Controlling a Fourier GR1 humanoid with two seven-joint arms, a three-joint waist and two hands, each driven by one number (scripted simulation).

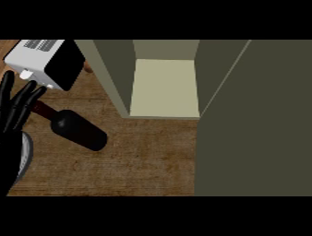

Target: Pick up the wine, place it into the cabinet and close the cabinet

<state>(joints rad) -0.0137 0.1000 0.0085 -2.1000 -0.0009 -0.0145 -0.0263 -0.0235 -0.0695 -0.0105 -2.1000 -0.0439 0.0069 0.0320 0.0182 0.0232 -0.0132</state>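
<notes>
down on the brown wooden desk, standing upright: the wine, a dark bottle. pointing its thin neck up and its fat end down. sitting left of the cabinet, a little apart from it, not inside.

over at the left edge, coming up from the near side: a black hand, the left one, with fingers straight and spread apart, pointing to the far side. holding nothing. fingertips showing right by the neck of the wine, maybe just over it; cannot tell if touching. a bit of a round grey-white thing, like a plate, showing beside the black of the hand.

just behind the fingers, on the far left: a white box with a black front and small slots on top, tilted a little, close to the cabinet's left wall.

standing open: the cabinet, with a pale shelf floor seen inside between two grey-green walls. filling the right side, from far to near: a big flat grey-green cabinet door. no other hand to see.
</notes>
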